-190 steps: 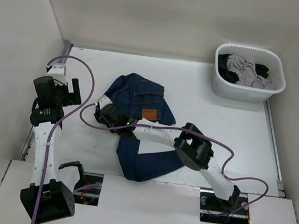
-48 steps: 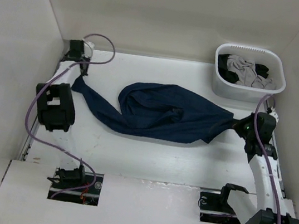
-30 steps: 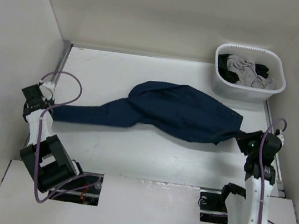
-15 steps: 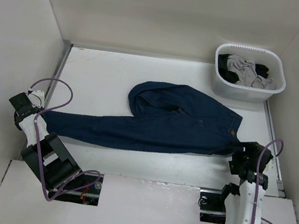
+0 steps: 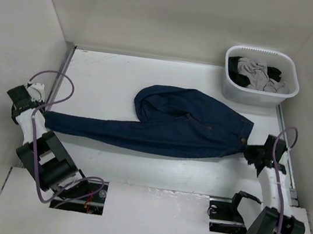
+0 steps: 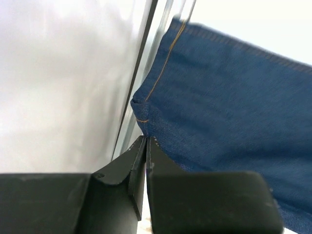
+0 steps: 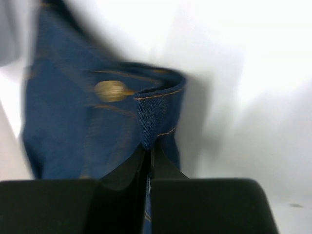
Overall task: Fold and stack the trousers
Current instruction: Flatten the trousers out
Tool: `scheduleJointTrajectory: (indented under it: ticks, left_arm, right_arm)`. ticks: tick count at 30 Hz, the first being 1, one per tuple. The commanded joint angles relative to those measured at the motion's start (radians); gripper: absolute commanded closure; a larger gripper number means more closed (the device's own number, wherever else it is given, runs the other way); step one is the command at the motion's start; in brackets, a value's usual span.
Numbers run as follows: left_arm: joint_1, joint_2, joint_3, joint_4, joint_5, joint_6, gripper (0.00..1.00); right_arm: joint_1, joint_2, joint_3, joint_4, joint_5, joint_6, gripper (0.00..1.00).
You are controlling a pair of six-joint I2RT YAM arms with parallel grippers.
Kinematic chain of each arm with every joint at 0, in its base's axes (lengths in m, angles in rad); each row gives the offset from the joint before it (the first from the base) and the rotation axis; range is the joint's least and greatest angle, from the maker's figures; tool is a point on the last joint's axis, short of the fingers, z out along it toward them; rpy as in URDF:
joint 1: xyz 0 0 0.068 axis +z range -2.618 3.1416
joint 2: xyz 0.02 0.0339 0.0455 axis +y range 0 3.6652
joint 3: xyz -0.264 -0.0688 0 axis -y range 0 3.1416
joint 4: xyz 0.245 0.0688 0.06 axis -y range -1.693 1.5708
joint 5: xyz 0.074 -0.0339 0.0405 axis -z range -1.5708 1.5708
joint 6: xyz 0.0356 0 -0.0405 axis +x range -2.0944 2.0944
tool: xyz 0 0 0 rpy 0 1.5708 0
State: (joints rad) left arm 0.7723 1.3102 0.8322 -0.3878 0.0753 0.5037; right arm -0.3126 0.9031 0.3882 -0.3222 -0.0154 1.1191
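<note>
The trousers [image 5: 166,127], dark navy denim, lie stretched across the table from left to right, with one part bunched and folded over toward the back middle. My left gripper [image 5: 40,112] is shut on the leg hem [image 6: 146,109] at the table's left edge. On the right, my right gripper [image 5: 248,150] is shut on the waistband [image 7: 156,105], next to a brass button [image 7: 109,91]. In both wrist views the jaws pinch a fold of denim, and the cloth between the two grippers is pulled fairly straight.
A white basket [image 5: 258,97] holding grey and dark clothes stands at the back right corner. White walls close the table at the back and left. A metal rail [image 5: 61,76] runs along the left edge, another [image 5: 285,154] along the right.
The trousers went from a bunched heap to a long stretched strip. Both grippers carried their ends outward and toward the near side; in the last half second the right end moved slightly back.
</note>
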Motion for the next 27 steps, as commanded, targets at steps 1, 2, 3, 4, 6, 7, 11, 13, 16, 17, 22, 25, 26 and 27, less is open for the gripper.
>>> scheduleJointTrajectory:
  ticks: [1,2,3,4,6,7,11,13,16,17,22,25,26,27]
  left_arm:
    - [-0.095,0.056,0.203,0.052,0.024,-0.083,0.98]
    - [-0.118,0.075,0.266,0.049,0.024,-0.103,0.98]
    - [-0.132,0.093,0.322,0.044,0.027,-0.116,0.98]
    - [-0.141,0.109,0.376,0.034,0.030,-0.123,0.98]
    - [-0.146,0.124,0.444,0.011,0.035,-0.126,0.98]
    - [-0.146,0.124,0.459,0.001,0.037,-0.125,0.98]
    - [-0.146,0.058,0.362,-0.017,0.050,-0.087,0.98]
    - [-0.147,0.003,0.257,-0.020,0.060,-0.045,0.98]
    - [-0.153,-0.074,0.115,-0.057,0.058,0.019,0.98]
    - [-0.152,-0.089,0.075,-0.077,0.060,0.048,0.98]
    - [-0.092,-0.147,-0.073,-0.112,0.032,0.173,0.95]
    - [-0.112,-0.155,-0.091,-0.170,0.008,0.243,0.87]
    - [-0.119,-0.155,-0.090,-0.193,0.001,0.262,0.79]
    - [-0.121,-0.157,-0.085,-0.213,-0.003,0.284,0.72]
  right_arm:
    - [0.005,0.081,0.260,0.216,-0.058,-0.080,1.00]
    - [0.005,0.109,0.349,0.219,-0.079,-0.115,1.00]
    - [0.005,0.120,0.407,0.218,-0.092,-0.140,1.00]
    - [0.000,0.125,0.487,0.207,-0.104,-0.168,1.00]
    - [-0.019,0.106,0.549,0.167,-0.103,-0.185,1.00]
    - [-0.027,0.085,0.555,0.141,-0.094,-0.189,1.00]
    - [-0.047,-0.033,0.366,0.081,-0.060,-0.127,0.96]
    - [-0.075,-0.101,0.247,0.060,-0.073,-0.065,0.96]
    - [-0.134,-0.278,0.077,-0.038,-0.067,0.030,0.96]
    - [-0.162,-0.346,0.043,-0.102,-0.063,0.042,0.96]
    - [-0.165,-0.501,0.058,-0.411,0.089,-0.010,0.93]
    - [-0.152,-0.506,0.109,-0.509,0.167,-0.025,0.82]
    - [-0.151,-0.506,0.126,-0.534,0.192,-0.028,0.69]
    - [-0.148,-0.513,0.144,-0.549,0.213,-0.038,0.57]
